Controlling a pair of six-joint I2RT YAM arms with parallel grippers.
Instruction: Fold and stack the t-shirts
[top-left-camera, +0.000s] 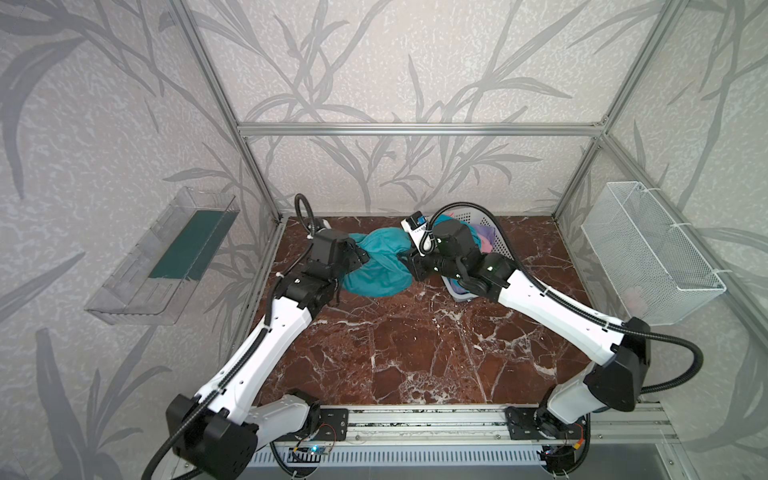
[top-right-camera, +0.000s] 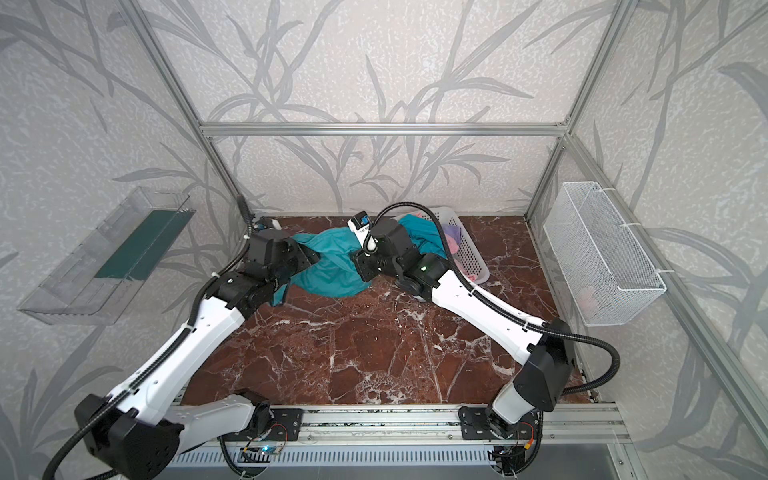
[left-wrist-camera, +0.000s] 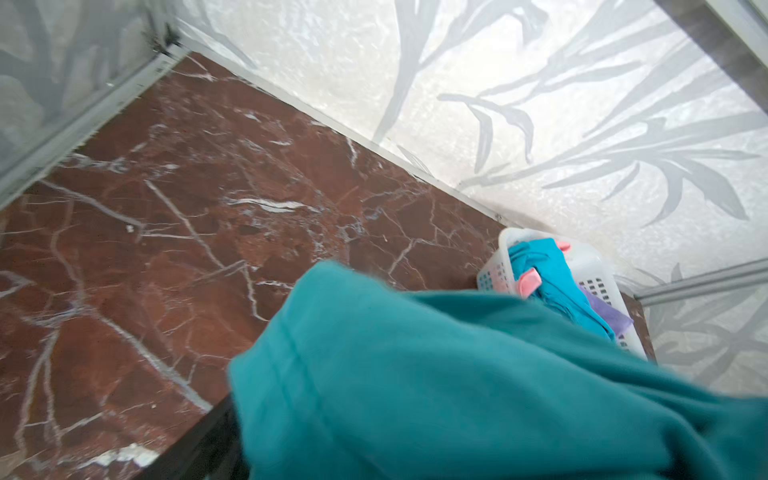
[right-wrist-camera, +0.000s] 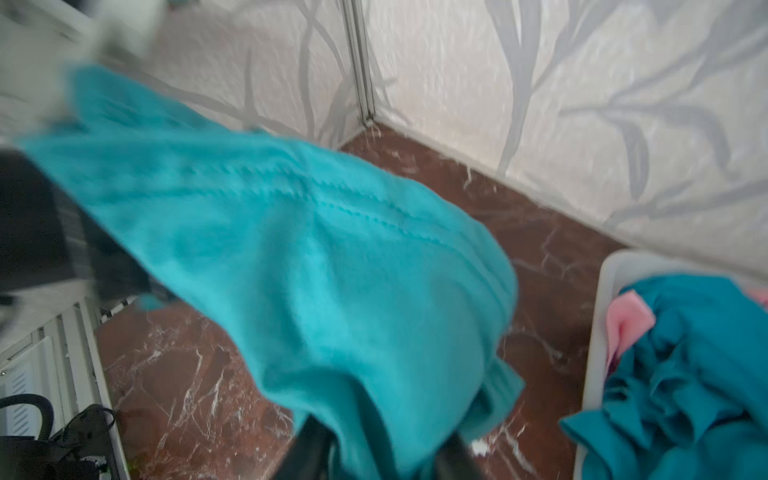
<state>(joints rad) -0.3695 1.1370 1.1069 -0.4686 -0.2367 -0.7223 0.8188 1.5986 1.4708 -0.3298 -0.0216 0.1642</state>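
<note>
T-shirt (top-left-camera: 380, 270), teal, near perforated basket (top-left-camera: 496, 237)

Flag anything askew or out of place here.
The teal t-shirt is bunched and twisted at the back of the table, not spread flat. The perforated basket sits skewed to the back wall, with shirts heaped over its rim.

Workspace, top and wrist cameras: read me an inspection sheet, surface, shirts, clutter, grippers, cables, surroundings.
Surface: red-brown marble-look tabletop, white veins.
Job's things: teal t-shirt bunched between the grippers at the back; more shirts, teal, pink and lilac, in the perforated basket.
Clutter: nothing seen.
Grippers: left gripper and right gripper both at the teal t-shirt; cloth hides the jaws.
Cables: black corrugated hoses along both arms.
Surroundings: leaf-patterned walls, aluminium frame, clear bin, wire basket.
</note>
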